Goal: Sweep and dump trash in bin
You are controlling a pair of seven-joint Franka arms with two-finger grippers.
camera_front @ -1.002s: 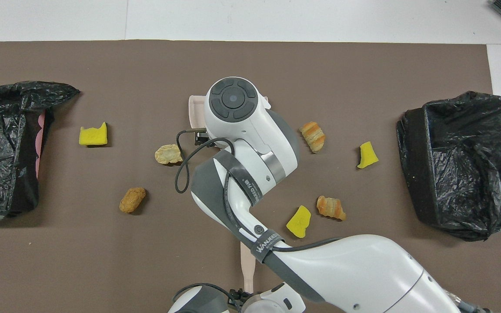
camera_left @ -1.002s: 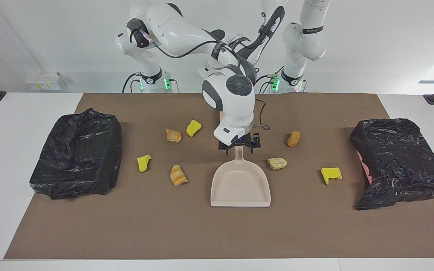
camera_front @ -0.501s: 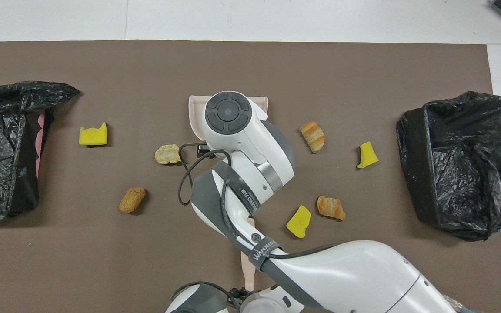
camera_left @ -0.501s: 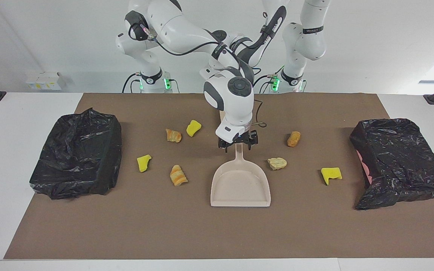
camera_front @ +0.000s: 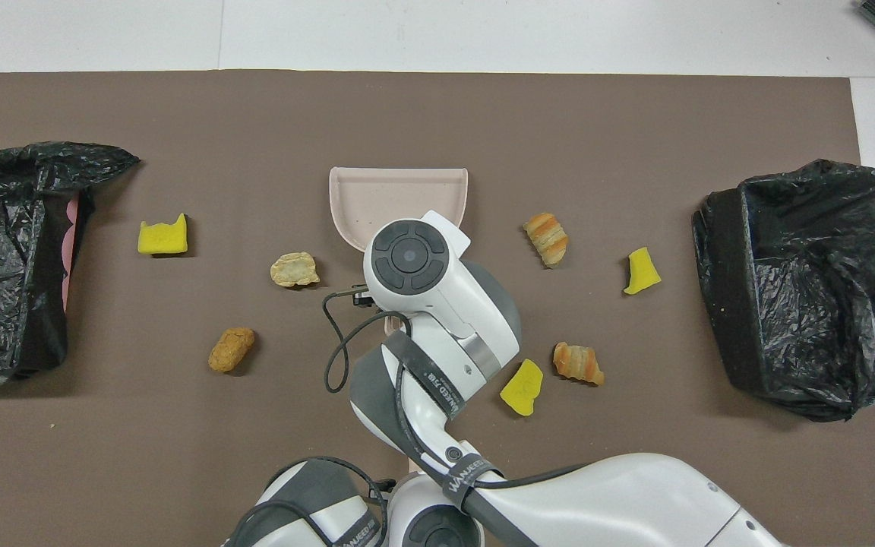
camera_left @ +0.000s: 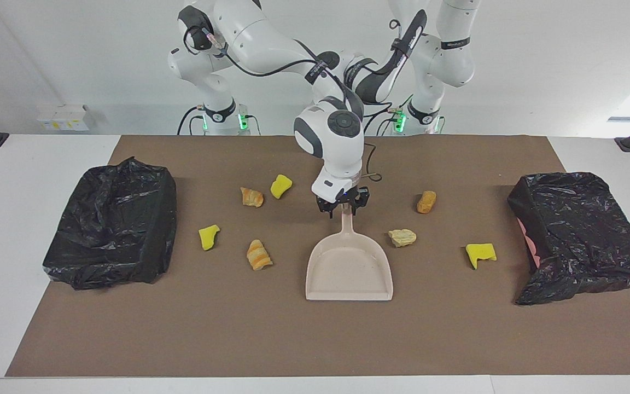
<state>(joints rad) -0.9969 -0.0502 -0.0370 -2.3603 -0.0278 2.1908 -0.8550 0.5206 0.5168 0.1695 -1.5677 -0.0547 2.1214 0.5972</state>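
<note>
Several trash scraps lie on the brown mat around the beige dustpan [camera_left: 349, 268] [camera_front: 399, 197]. Toward the right arm's end lie yellow chunks [camera_left: 281, 186] [camera_left: 208, 236] and striped lumps [camera_left: 252, 197] [camera_left: 259, 255]. Toward the left arm's end lie a tan lump [camera_left: 402, 237], a brown lump [camera_left: 426, 202] and a yellow chunk [camera_left: 480, 254]. My right gripper [camera_left: 343, 212] is down at the end of the dustpan's handle, its fingers drawn in around it. The right arm's wrist hides my left gripper. A black-bagged bin [camera_left: 110, 224] [camera_left: 583, 235] stands at each end of the mat.
The brown mat [camera_left: 315, 339] covers most of the white table. The right arm's wrist [camera_front: 411, 254] hangs over the dustpan's handle, with a loose cable loop [camera_front: 339, 342] beside it. The left arm's wrist [camera_front: 323, 509] shows at the robots' edge.
My right gripper slid back along the dustpan's handle toward the robots and its fingers narrowed around the handle's end. The left arm's wrist came further into the overhead view.
</note>
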